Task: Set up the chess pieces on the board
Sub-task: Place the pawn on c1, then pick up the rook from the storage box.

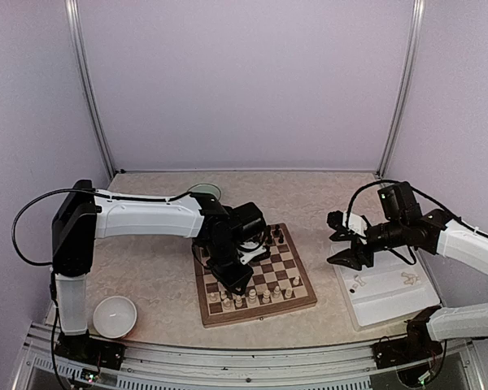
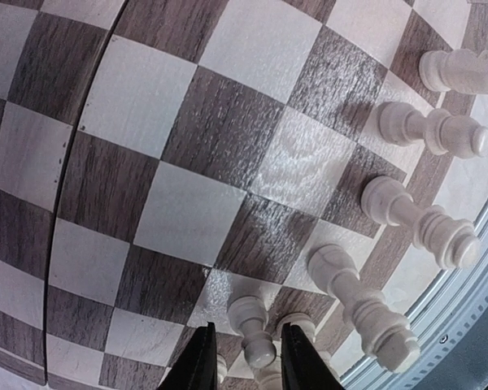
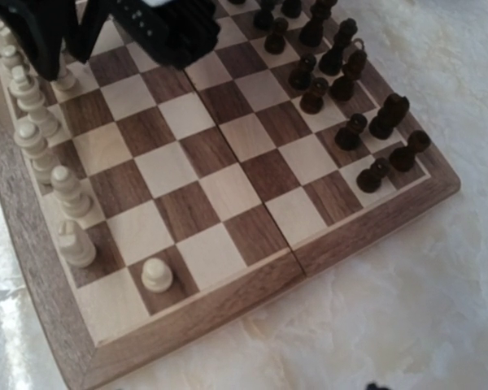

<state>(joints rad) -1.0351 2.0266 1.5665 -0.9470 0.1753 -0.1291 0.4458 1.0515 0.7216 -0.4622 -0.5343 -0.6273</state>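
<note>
The board (image 1: 301, 302) lies between the arms, with cream chess pieces (image 1: 252, 296) lined along its near rows. My left gripper (image 1: 237, 280) hangs low over those rows. In the left wrist view its fingers (image 2: 197, 361) stand open on either side of an upright cream pawn (image 2: 256, 333), with a gap on each side. Taller cream pieces (image 2: 415, 215) stand in the edge row beside it. My right gripper (image 1: 335, 244) hovers open and holds nothing, above the left end of the white tray (image 1: 386, 305). A lone cream pawn (image 3: 156, 275) stands near the board corner.
Dark chessmen (image 3: 333, 73) fill the far rows of the board. A few loose cream pieces (image 1: 358, 283) lie in the tray. A white bowl (image 1: 114, 315) sits at the near left, and a round dish (image 1: 205, 192) at the back by the left arm.
</note>
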